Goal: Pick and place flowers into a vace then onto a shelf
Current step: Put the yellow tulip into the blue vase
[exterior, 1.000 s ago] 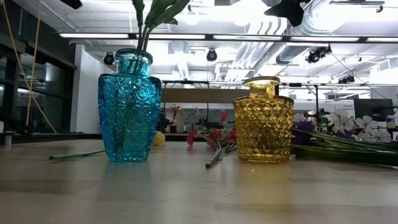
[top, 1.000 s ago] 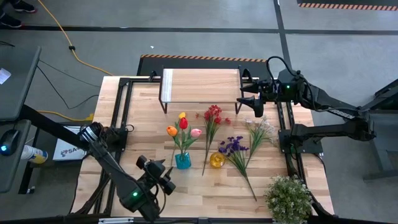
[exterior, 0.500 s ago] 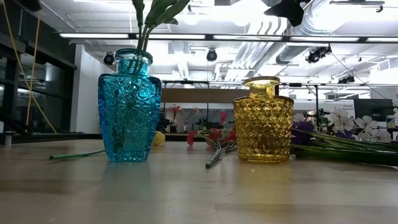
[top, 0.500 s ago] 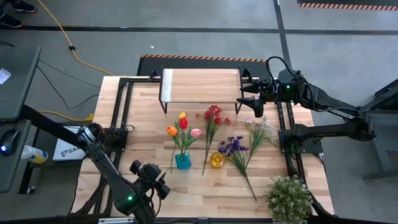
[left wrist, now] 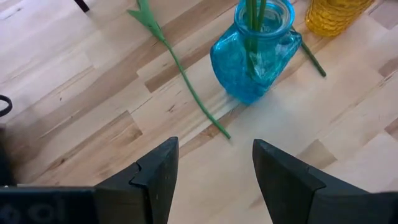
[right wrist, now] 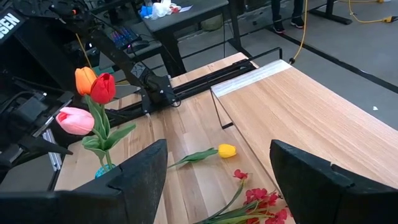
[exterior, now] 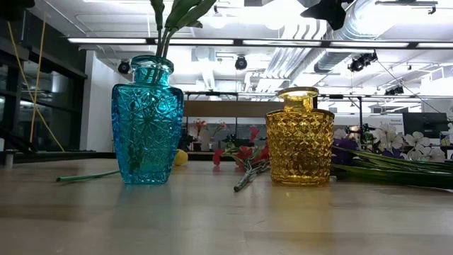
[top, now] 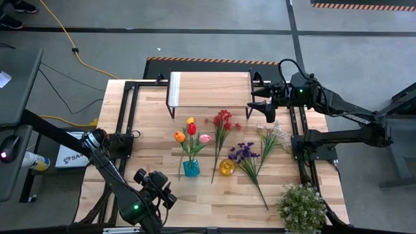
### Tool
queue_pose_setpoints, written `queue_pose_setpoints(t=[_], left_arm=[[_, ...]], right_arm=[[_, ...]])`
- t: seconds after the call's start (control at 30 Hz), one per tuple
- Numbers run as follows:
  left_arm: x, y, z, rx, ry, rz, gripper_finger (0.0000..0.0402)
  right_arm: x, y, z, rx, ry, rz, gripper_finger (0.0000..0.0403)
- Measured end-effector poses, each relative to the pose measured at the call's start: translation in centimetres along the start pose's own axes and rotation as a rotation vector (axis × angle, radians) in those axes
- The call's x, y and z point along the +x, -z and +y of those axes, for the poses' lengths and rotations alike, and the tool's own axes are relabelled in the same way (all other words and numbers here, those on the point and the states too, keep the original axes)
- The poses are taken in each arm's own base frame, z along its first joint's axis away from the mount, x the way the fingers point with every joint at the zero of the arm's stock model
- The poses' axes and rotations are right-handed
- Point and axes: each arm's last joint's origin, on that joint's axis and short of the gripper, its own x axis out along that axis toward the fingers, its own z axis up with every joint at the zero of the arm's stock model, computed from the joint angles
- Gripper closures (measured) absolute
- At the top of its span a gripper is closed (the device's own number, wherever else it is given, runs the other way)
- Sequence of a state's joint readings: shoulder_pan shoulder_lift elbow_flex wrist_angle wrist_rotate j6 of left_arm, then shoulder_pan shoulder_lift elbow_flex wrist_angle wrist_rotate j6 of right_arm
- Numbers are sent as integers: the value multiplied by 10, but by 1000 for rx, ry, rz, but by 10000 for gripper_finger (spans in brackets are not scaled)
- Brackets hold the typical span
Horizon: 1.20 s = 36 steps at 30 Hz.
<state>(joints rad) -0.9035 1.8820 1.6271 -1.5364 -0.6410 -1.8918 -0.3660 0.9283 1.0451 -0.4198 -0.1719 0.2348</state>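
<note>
A blue glass vase (top: pixel 190 168) stands mid-table holding orange (top: pixel 179 136), red (top: pixel 192 129) and pink (top: pixel 205 138) tulips. A yellow tulip (top: pixel 190 120) lies on the wood; its stem (left wrist: pixel 186 81) runs past the vase's left side. A yellow vase (top: pixel 226 167) stands empty to the right. Red (top: pixel 223 120), purple (top: pixel 244 153) and white (top: pixel 273 133) sprays lie flat. The shelf (top: pixel 209 88) stands at the far edge. My left gripper (left wrist: pixel 214 165) hovers open, near and left of the blue vase (left wrist: pixel 255 59). My right gripper (right wrist: pixel 217 168) waits open above the shelf's right end.
A bushy potted plant (top: pixel 302 208) stands at the table's near right corner. Black frame rails (top: pixel 127 123) run along the left and right sides of the table. Bare wood lies between the vases and the near edge (exterior: pixel 226 219).
My left gripper has swung a little toward the table's left edge and turned at the wrist, staying open. The vases and flowers have not moved.
</note>
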Motion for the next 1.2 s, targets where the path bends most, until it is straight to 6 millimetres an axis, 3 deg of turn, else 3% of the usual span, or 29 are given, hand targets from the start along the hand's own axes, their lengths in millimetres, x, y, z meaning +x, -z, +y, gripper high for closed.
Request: queue_pose_setpoints(t=[0.23, 0.6, 0.9, 1.2], left_arm=[[12, 6, 5, 2, -34, -46, 165], [51, 25, 32, -54, -171, -188, 165], [80, 4, 52, -95, -288, -205, 165], [98, -16, 98, -168, -376, -205, 165]], right_arm=[[0, 0, 0, 0, 0, 0, 130], [0, 0, 0, 20, -2, 4, 130], [0, 0, 0, -22, 10, -1, 130], [0, 0, 0, -37, 10, -1, 130]])
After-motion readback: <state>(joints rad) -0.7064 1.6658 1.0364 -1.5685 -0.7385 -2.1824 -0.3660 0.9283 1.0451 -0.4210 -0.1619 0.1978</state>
